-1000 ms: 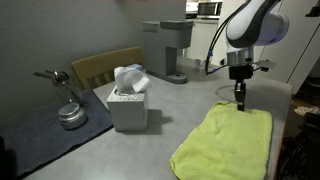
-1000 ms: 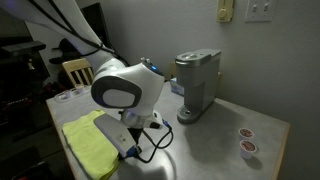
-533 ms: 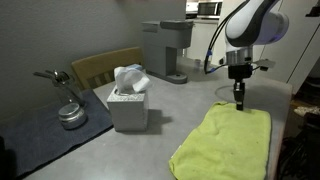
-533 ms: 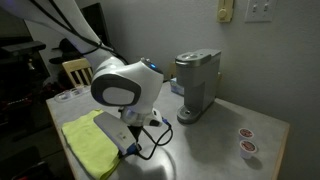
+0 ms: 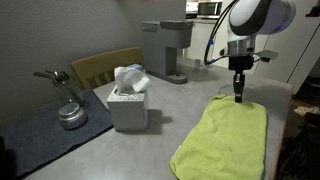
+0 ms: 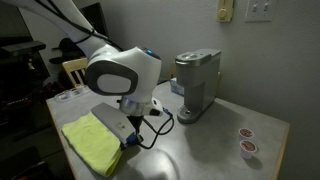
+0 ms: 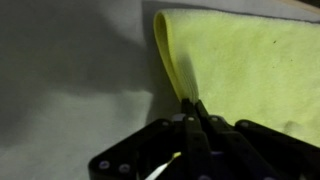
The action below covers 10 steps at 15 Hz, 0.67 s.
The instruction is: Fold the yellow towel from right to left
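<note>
Wrist view: pinching the raised edge of the yellow towel (image 7: 250, 70) in the clamped gripper (image 7: 190, 108), beginning the fold, next likely needing a carry across.

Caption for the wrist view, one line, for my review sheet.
Shut gripper pinches the raised edge of the yellow towel above the grey table.

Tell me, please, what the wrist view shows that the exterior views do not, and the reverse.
Only the wrist view: a close-up of the jaws shut on an edge of the towel, with that edge lifted off the table. Only in an exterior view: the tissue box, coffee maker, chair and the towel's whole outline. Both: the towel, the table, and the jaws at the towel's edge.
</note>
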### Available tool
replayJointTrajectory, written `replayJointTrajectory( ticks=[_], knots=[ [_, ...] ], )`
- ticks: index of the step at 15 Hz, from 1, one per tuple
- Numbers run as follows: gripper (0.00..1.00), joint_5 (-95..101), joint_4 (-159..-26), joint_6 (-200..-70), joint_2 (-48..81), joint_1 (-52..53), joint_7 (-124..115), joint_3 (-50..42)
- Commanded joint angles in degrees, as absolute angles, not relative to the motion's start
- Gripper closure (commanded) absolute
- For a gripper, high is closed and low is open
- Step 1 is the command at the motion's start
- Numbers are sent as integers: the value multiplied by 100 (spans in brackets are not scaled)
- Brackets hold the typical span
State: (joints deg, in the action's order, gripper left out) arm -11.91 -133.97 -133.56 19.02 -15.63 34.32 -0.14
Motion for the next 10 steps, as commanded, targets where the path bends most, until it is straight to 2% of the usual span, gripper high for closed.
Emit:
replayJointTrajectory(
  ticks=[1, 10],
  knots=[
    [99, -1429, -13686, -13363, 1510, -1593, 3623, -14],
    [99, -2869, -13862, -13224, 1098, -1552, 4406, 17]
  ],
)
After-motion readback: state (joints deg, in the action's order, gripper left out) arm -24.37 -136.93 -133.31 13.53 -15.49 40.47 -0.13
